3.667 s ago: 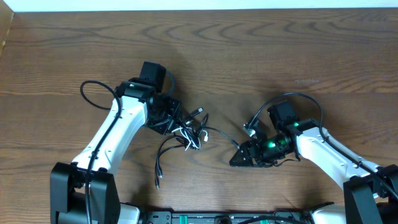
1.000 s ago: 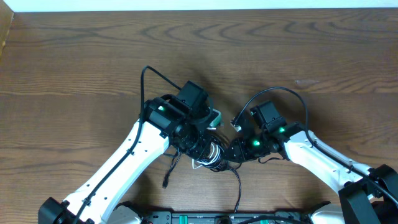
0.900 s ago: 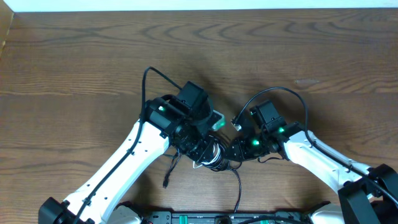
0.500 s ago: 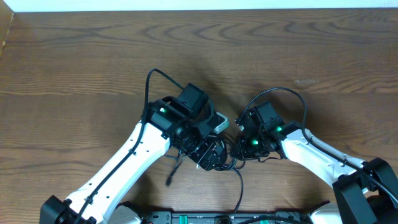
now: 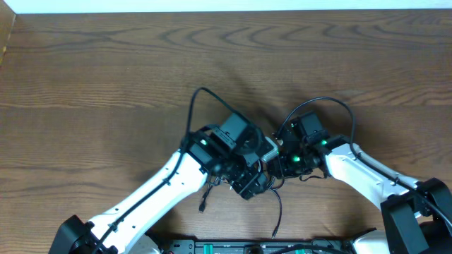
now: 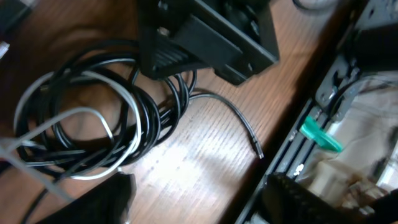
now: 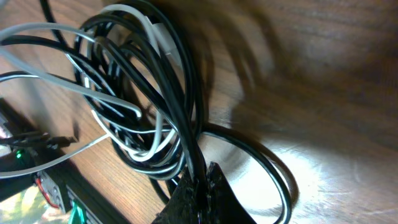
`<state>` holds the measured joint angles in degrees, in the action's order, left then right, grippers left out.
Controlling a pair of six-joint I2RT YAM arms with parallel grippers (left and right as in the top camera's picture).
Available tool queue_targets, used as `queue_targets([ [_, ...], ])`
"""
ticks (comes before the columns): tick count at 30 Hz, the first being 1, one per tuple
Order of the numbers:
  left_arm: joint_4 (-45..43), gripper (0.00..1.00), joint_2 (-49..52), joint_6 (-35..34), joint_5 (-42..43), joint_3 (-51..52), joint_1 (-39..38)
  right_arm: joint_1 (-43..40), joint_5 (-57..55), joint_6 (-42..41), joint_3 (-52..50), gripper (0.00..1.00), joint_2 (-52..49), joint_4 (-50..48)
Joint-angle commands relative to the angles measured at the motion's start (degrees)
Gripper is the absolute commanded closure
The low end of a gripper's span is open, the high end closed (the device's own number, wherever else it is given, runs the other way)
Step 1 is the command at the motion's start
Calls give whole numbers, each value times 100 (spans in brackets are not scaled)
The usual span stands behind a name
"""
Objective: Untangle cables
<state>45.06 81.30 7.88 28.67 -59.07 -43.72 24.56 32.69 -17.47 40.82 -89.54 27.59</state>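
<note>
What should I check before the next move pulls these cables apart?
1. Right hand grip: shut on a black cable at the bundle's edge. Ok.
2. Only one strand in that grip: cannot tell; several black strands meet at the fingertips.
3. Left hand ready: open, nothing between its fingers, beside the cable bundle. Ok.
4. Bundle loosened: black loops and white cables are interwoven. Not ok.
5. Free end of one black cable: lying loose on the table, unsnagged. Ok.
6. Room between the arms: the hands are crowded together in the overhead view. Not ok.
</note>
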Motion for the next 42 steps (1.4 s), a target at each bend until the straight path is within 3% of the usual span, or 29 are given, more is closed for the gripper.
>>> queue_targets([
  [1, -144, 18, 4, 42, -835, 15, -284, -179, 391, 608, 63, 99, -48, 98],
  [2, -175, 18, 9, 37, -992, 15, -345, -208, 391, 654, 63, 99, -48, 140],
  [3, -210, 25, 17, 37, -1082, 15, -409, -243, 391, 715, 63, 99, -50, 181],
  [5, -278, 49, 44, -2, -1075, 15, -483, -289, 396, 732, 61, 99, -50, 225],
  [6, -313, 53, 70, -39, -1071, 15, -516, -308, 393, 732, 59, 99, -50, 238],
  [27, -767, 53, 1325, 66, -1185, 15, -944, -1008, 1152, 1246, 57, 99, -1080, 127],
  [39, -831, 54, 1858, 127, -1185, 15, -946, -1438, 1488, 1392, 57, 98, -1097, 103],
  [42, -876, 54, 1982, 271, -1534, 15, -944, -1438, 1491, 1392, 57, 97, -1099, 94],
])
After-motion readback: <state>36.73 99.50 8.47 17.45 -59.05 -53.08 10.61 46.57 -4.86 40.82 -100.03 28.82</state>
